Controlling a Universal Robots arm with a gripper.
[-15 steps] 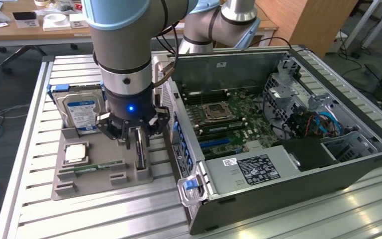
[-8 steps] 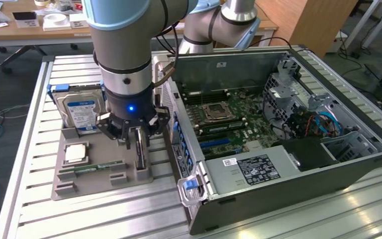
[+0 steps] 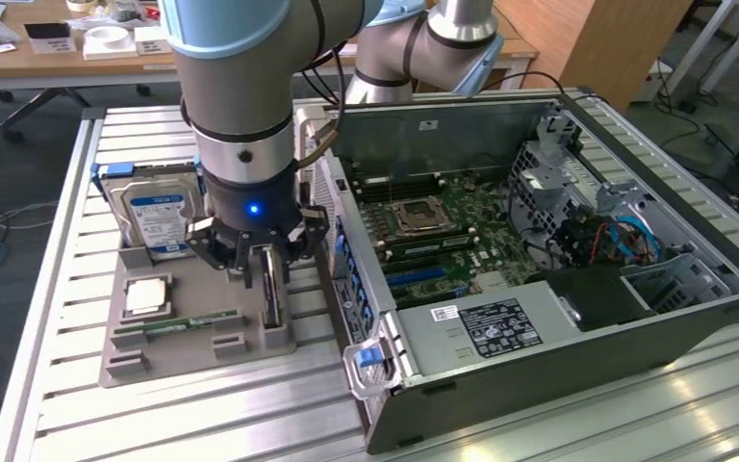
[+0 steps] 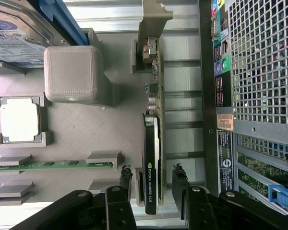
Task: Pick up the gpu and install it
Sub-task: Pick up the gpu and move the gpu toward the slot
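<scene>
**One of Each on the Fixture**

One arm [image 3: 247, 58] carries one gripper [image 4: 152, 175] with two fingers [image 4: 126, 179]. Between those fingers stands one gpu [image 4: 152, 143]. The one grey fixture tray [image 4: 86, 129] under the gripper holds four parts in all: that gpu, one hard drive [image 4: 14, 28] with a blue-and-white label, one square processor chip [image 4: 19, 120] and one green memory stick [image 4: 53, 165], the last three off to one side of the gripper. On the gripper's other side lies one open computer case [image 3: 677, 318], with one motherboard [image 3: 446, 231] inside and one blue latch [image 3: 367, 358] at its corner. One slatted metal table [image 3: 62, 414] bears everything.
</scene>
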